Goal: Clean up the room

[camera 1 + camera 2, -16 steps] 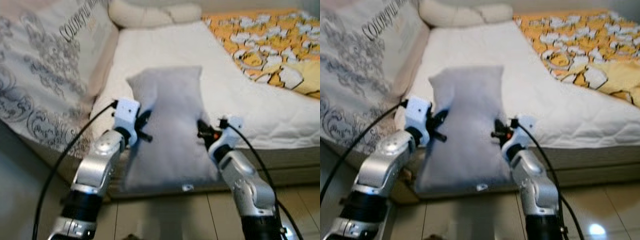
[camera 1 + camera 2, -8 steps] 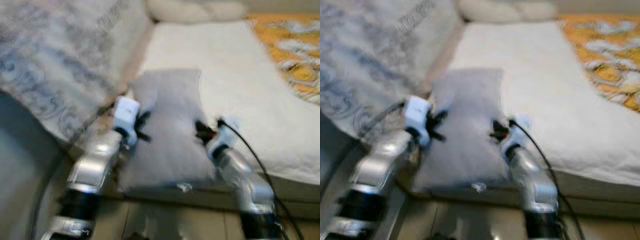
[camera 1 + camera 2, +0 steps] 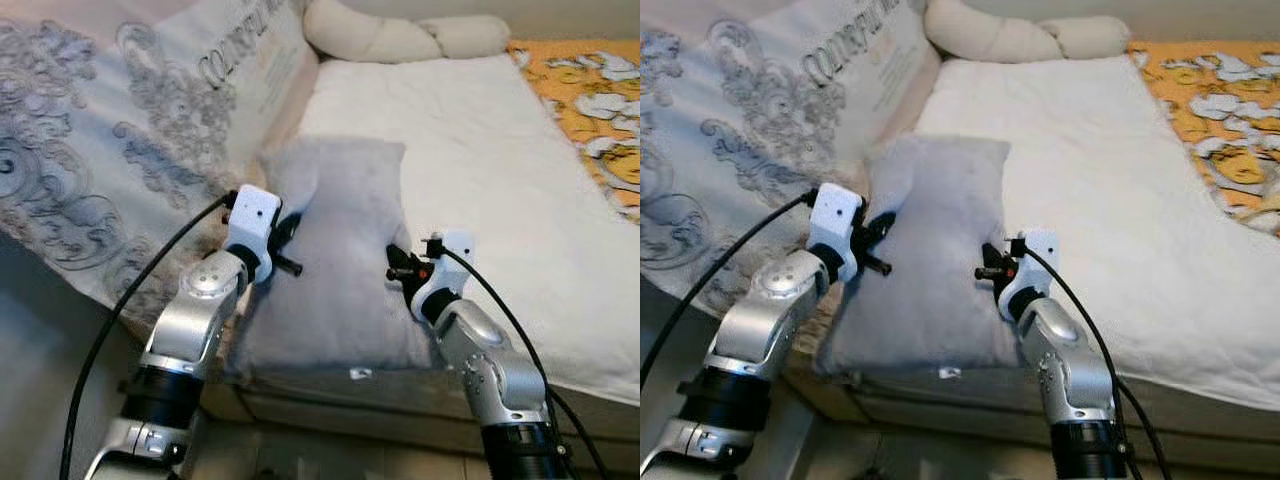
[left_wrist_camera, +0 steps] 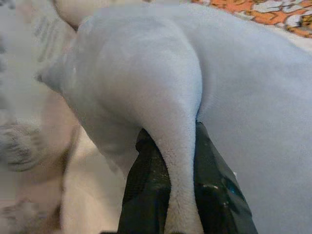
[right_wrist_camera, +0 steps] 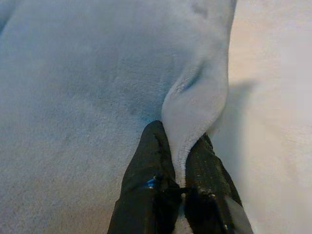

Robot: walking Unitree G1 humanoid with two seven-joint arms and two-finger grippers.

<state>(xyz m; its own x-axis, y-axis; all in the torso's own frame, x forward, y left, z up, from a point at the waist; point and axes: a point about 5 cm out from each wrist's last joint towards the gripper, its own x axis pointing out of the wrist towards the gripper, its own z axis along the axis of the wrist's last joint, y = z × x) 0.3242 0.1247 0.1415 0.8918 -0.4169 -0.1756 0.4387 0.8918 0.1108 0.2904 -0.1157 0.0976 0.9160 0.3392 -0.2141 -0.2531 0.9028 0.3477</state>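
A grey plush pillow (image 3: pixel 340 250) hangs lengthwise between my two arms over the near edge of the white mattress (image 3: pixel 480 150). My left gripper (image 3: pixel 290 232) is shut on a fold of the pillow's left edge (image 4: pixel 175 146). My right gripper (image 3: pixel 396 262) is shut on a pinch of its right edge (image 5: pixel 187 131). The wrist views show the black fingers (image 4: pixel 146 185) clamped on grey fabric (image 5: pixel 97 73). A small white tag (image 3: pixel 360 374) hangs at the pillow's lower hem.
A large patterned cushion (image 3: pixel 120 150) leans along the bed's left side. A cream bolster (image 3: pixel 400 38) lies at the head. An orange patterned blanket (image 3: pixel 600 100) covers the right. The bed frame edge (image 3: pixel 330 410) runs just below the pillow, with floor beneath.
The camera has swung and moved closer to the bed, with blur in between. The pillow stays held in both grippers and still hangs over the mattress edge.
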